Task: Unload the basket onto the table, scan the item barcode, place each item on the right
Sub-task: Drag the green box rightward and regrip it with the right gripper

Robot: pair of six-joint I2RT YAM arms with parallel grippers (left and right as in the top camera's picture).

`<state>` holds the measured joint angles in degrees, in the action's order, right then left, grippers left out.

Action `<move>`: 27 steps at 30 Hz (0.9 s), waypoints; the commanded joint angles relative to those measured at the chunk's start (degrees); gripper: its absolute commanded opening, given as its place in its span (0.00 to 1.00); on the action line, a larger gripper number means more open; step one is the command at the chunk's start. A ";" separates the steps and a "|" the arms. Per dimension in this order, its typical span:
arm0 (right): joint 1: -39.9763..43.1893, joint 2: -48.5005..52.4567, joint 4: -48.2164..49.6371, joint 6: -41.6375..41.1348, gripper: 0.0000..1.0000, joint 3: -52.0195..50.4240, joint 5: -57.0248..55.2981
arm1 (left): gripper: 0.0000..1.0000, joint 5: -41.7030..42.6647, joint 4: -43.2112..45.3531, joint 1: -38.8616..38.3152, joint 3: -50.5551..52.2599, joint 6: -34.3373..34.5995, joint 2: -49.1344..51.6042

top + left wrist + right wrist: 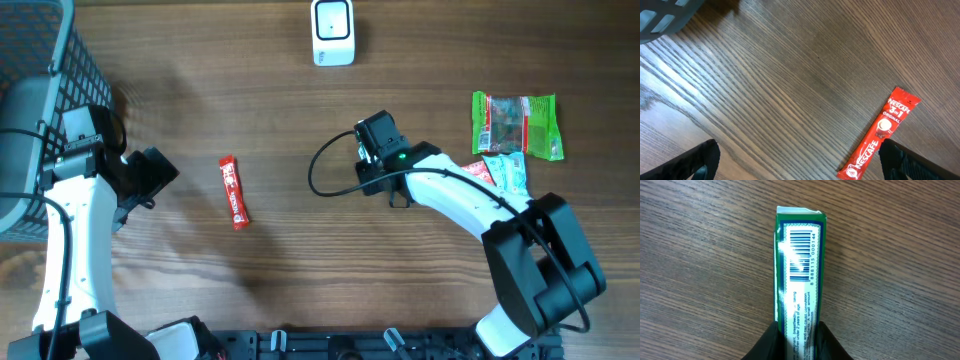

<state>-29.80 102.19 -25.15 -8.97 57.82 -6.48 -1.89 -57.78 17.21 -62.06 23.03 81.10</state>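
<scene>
Grip confirmed: right pincer (799, 330) clamps the near end of the green box (801, 302), a finger on each long side, barcode (802, 255) facing the wrist camera (glare across some bars), wooden worktop (700, 255) behind. Left pincer (799, 150) stands wide apart, red sachet (880, 132) lying flat beside one finger.

right tool (799, 331) | clamped on green box (800, 300) | barcode (801, 255) facing camera | wooden table (900, 255) behind

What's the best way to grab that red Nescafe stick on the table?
Probably pinch the Nescafe stick across its narrow width near the middle, coming straight down from above. It lies flat, long and thin, so the open left gripper should close on its long edges.
</scene>
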 commanded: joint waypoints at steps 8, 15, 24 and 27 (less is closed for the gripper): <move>10.54 -1.16 0.83 5.95 0.19 -0.09 34.16 | 1.00 -0.57 -0.02 0.33 0.15 0.57 -0.63; 13.75 -1.16 1.90 5.75 0.19 -2.56 37.83 | 1.00 -0.57 -0.02 0.33 0.15 0.57 -0.63; 13.77 -0.98 8.04 2.38 0.21 -7.74 36.06 | 1.00 -0.57 -0.04 0.33 0.15 0.57 -0.63; 13.77 -0.42 8.41 2.54 0.38 -7.74 36.04 | 1.00 -0.57 -0.02 0.33 0.15 0.57 -0.63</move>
<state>-16.01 102.10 -17.17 -6.15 50.70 30.74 -1.89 -57.80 17.21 -62.06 23.03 81.10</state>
